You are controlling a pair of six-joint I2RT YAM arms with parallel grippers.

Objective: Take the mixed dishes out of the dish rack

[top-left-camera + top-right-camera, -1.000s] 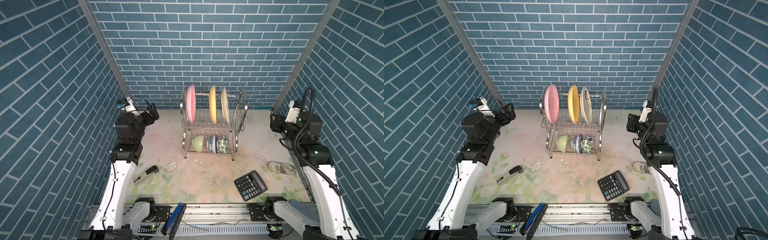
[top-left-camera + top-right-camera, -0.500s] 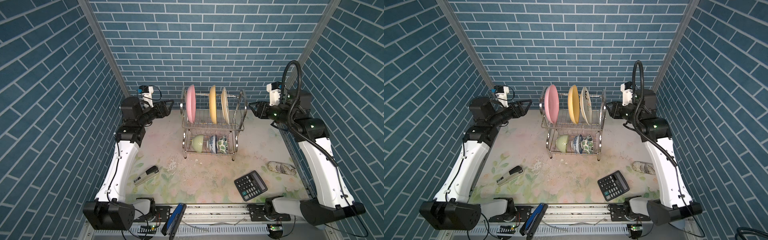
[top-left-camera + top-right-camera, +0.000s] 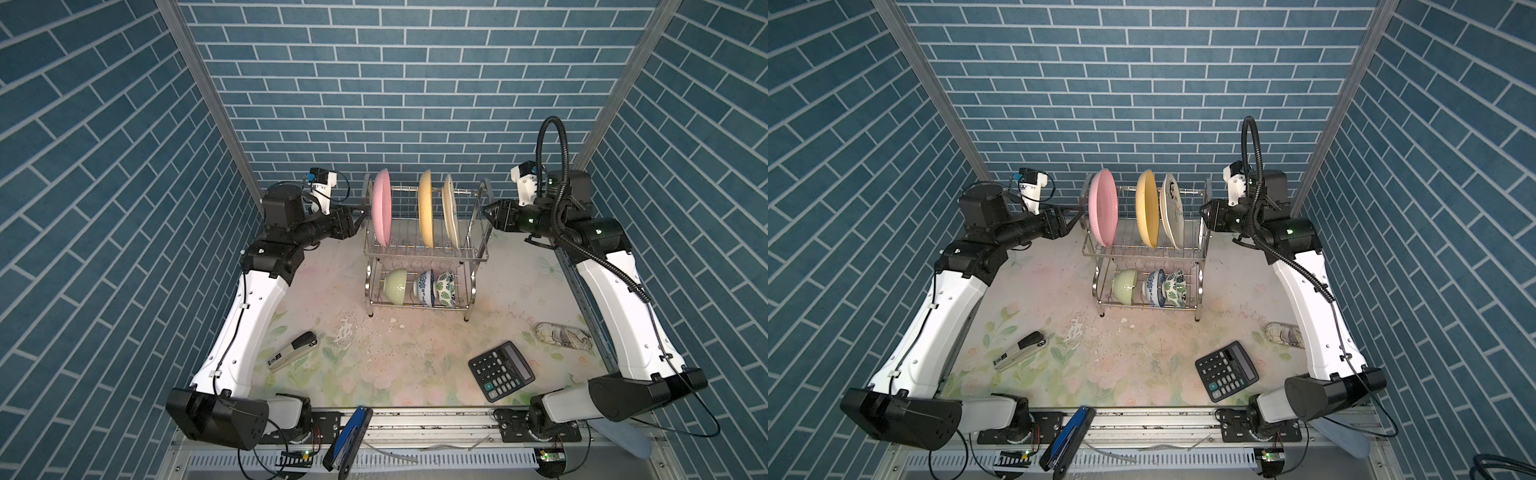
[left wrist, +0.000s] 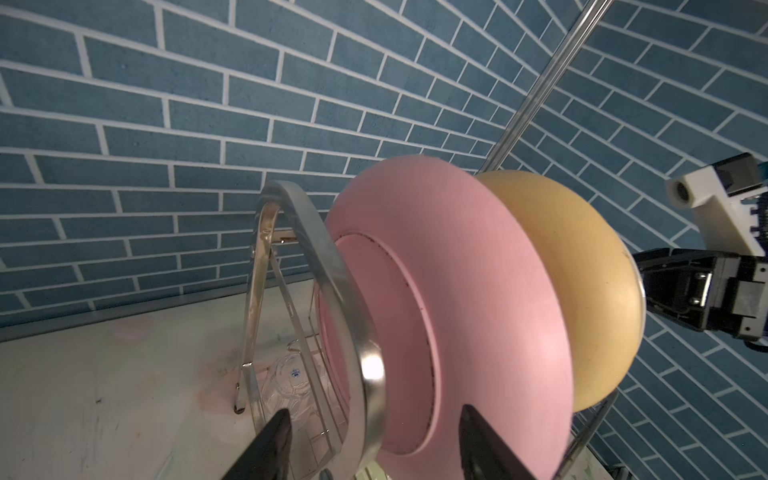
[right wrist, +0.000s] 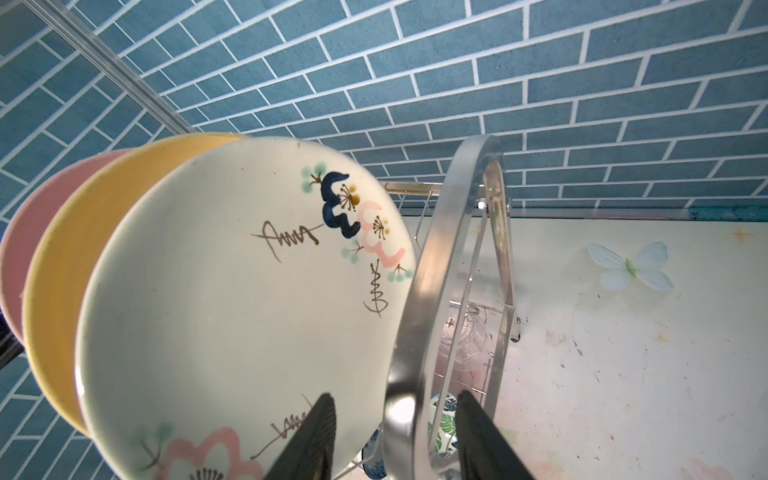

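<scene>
My left pincer (image 4: 374, 411) and right pincer (image 5: 395, 397), both partly open, straddle the dish rack's (image 3: 407, 253) arched ends, presumably to steady it. Plates (image 3: 382, 212) stand slotted above, bowls (image 3: 395, 284) below.

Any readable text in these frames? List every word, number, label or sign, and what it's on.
Nothing reads clearly in any view.
calculator: key markings, too small to read.
stapler: pale label on its side, blurred.
clear glass: small blue sticker, too small to read.
cream plate: painted squiggles and flowers, not lettering.
</scene>
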